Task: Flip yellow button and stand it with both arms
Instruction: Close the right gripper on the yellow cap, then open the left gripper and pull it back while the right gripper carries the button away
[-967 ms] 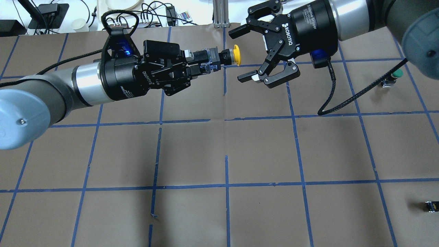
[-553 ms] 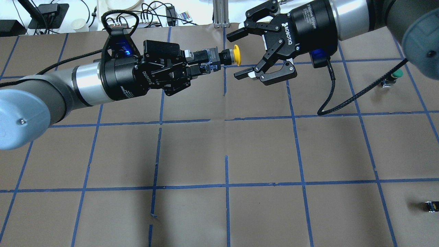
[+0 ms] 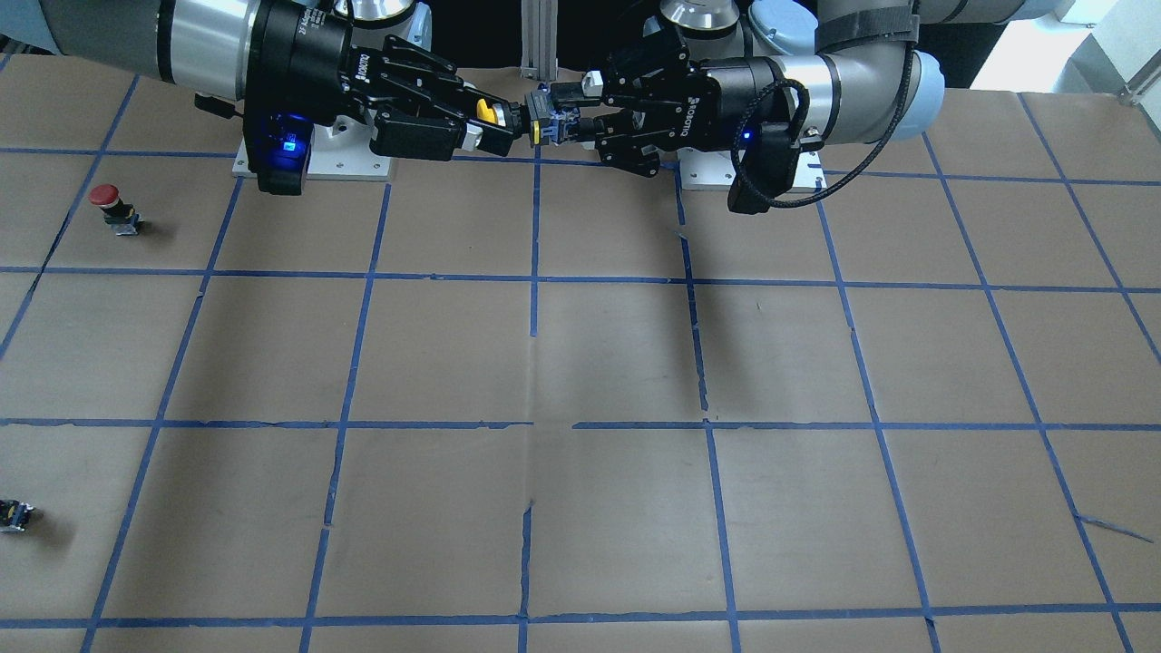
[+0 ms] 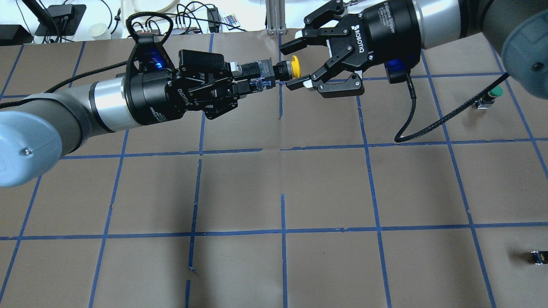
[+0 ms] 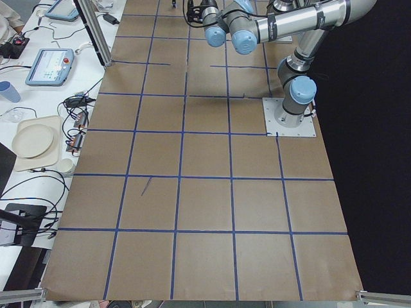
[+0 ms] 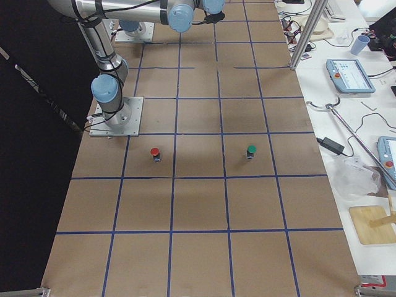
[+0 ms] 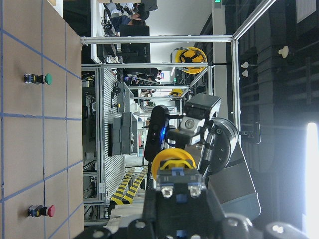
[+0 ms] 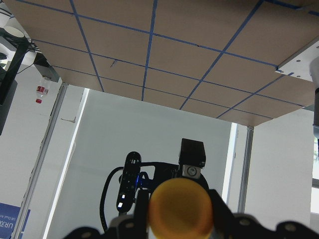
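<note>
The yellow button is held level in the air over the far middle of the table, cap toward my right arm. My left gripper is shut on its black-and-grey body. My right gripper is open, with one finger on each side of the yellow cap, apart from it. In the front-facing view the cap sits between the right gripper's fingers, and the left gripper holds the body. The cap fills the bottom of the right wrist view and shows in the left wrist view.
A green-capped button stands at the right of the table. A red-capped button stands nearer my right base. Cables and gear lie beyond the far edge.
My right gripper has moved left to the button, and its fingers now straddle the yellow cap with a narrower gap. My left arm and the button have not moved.
</note>
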`<state>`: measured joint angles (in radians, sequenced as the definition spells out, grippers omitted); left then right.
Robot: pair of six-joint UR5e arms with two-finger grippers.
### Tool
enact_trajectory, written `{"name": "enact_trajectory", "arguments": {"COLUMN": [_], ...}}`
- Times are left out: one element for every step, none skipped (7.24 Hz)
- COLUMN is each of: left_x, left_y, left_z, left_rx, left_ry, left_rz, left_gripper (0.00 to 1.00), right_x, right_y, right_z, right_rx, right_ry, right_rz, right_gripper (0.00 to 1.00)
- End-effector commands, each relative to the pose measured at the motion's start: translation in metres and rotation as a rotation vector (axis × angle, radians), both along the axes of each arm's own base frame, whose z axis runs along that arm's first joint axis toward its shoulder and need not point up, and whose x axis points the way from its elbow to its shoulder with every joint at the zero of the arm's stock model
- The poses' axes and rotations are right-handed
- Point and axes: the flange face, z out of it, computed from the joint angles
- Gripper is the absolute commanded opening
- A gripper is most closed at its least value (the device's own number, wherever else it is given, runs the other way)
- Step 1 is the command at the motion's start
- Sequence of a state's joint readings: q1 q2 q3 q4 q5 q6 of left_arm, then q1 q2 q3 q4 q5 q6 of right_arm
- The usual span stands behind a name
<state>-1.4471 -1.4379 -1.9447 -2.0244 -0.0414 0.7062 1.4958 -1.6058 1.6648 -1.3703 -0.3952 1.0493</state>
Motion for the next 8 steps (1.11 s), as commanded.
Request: {"name": "enact_trajectory", "arguments": {"left_x": [0.001,0.003,0.003,0.003,0.005,0.009,0.023,0.049], "left_y": [0.001,0.0,0.0,0.0,-0.001,-0.002,-0.005,-0.009], "left_z": [0.002,0.003,0.004,0.004,0.005,0.005,0.001,-0.004], "left_rx": [0.001,0.009,0.008,0.008,0.009,0.023,0.028,0.04], "left_ry": [-0.001,-0.003,-0.003,-0.003,-0.003,-0.004,-0.045,-0.144], "left_rz": [0.001,0.002,0.004,0.004,0.007,0.014,0.013,-0.003], "left_gripper": [0.24,0.59,0.99,0.99,0.99,0.99,0.99,0.99], "right_x": [-0.004,-0.004,-0.004,-0.004,-0.007,-0.011,-0.031,-0.044], "right_y": [-0.001,-0.001,-0.001,-0.001,-0.002,-0.004,-0.009,-0.012], "right_z": [-0.001,0.0,0.0,0.001,0.0,0.0,0.006,0.019], "right_rx": [0.003,0.001,0.003,0.001,0.003,0.003,-0.02,-0.07], "right_ry": [-0.001,-0.002,-0.002,-0.002,0.005,0.02,0.093,0.189], "right_rz": [-0.008,-0.008,-0.011,-0.011,-0.013,-0.019,-0.035,-0.021], "right_gripper": [0.06,0.05,0.04,0.04,0.04,0.04,0.04,0.04]}}
